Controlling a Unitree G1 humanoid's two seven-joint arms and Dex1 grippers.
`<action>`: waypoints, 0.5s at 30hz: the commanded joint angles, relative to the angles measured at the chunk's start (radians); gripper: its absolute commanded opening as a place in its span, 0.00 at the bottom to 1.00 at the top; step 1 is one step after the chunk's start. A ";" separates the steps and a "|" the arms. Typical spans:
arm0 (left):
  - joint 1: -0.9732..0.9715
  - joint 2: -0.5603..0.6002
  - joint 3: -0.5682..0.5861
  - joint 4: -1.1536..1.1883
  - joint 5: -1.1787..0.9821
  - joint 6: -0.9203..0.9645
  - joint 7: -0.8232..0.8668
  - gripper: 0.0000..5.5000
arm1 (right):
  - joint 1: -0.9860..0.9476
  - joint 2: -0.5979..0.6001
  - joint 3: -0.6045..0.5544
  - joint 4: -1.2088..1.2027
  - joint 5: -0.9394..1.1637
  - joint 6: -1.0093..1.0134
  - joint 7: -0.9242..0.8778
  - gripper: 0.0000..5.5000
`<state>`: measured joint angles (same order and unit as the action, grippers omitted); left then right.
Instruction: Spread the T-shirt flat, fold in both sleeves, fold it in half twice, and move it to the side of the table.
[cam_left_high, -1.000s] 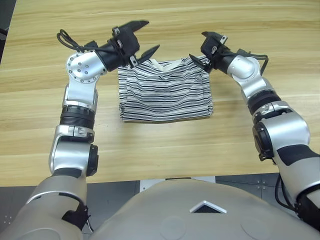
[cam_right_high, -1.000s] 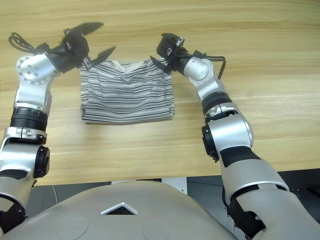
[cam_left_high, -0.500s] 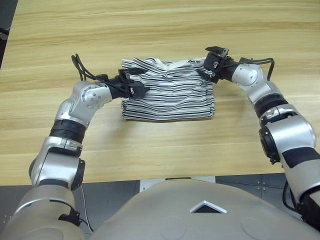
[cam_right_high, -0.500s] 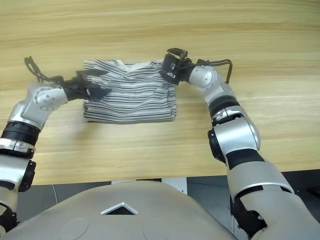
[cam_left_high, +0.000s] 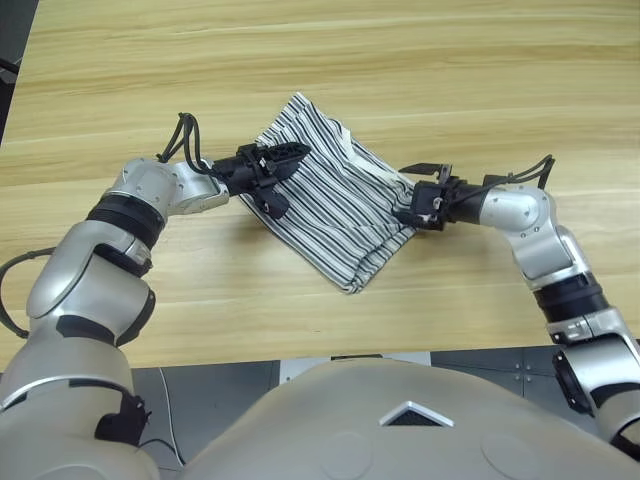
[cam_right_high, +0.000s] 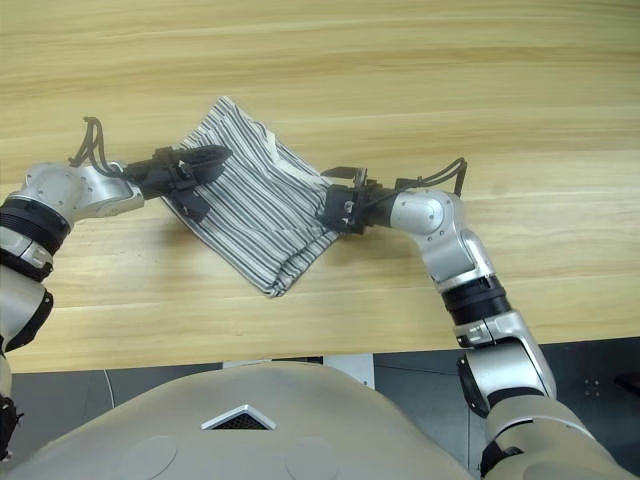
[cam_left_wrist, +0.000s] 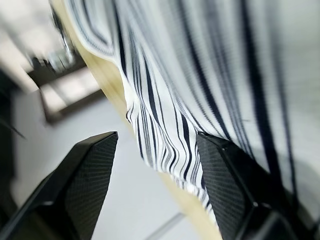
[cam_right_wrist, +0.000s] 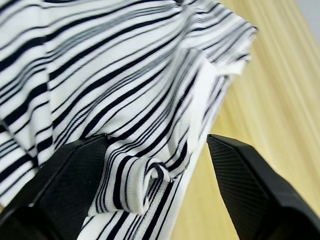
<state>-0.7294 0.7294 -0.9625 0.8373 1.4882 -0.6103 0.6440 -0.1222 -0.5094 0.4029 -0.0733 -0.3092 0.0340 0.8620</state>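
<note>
**Folded T-shirt and both grippers on the wooden table.** We see the striped T-shirt (cam_left_high: 335, 215) folded into a compact rectangle and lying at the centre of the head view. It is turned diagonally, with one corner towards the upper left and the opposite corner towards the near table edge. Its black-and-white stripes run along the long side. A white collar band (cam_left_high: 372, 172) shows on the upper right edge, and the cloth is slightly rumpled near the lower corner.

The left gripper (cam_left_high: 293, 180) comes in from the left of the frame, at the shirt's left edge. Its fingers (cam_left_wrist: 85, 185) stand apart. In the head view we see one finger lying over the top of the cloth and the other at the edge below it. The left wrist view shows the striped hem hanging between the two black pads, with the right-hand pad pressed against the cloth.

The right gripper (cam_left_high: 408, 197) comes in from the right of the frame and meets the shirt's right corner, just below the collar band. Its fingers (cam_right_wrist: 250, 190) are also spread. In the right wrist view a small bunched fold of fabric sits between them, and we cannot tell whether either pad touches it.

The light wooden table (cam_left_high: 450, 60) carries the shirt, and its grain runs across the frame. The shirt lies nearer the front edge than the far side.
</note>
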 joint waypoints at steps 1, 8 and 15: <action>-0.024 0.032 -0.123 0.014 0.163 0.115 0.202 0.53 | 0.134 0.009 0.065 -0.184 0.008 0.175 0.034 0.67; -0.010 0.028 -0.199 0.016 0.210 0.212 0.384 0.53 | 0.158 0.137 0.161 -0.226 0.035 0.253 -0.054 0.67; -0.012 0.024 -0.232 0.026 0.219 0.276 0.479 0.53 | 0.184 0.164 0.184 -0.193 0.055 0.245 -0.114 0.67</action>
<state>-0.7413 0.7520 -1.1825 0.8461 1.6974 -0.3504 1.1006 0.0501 -0.3359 0.5868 -0.2761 -0.2623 0.2714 0.7553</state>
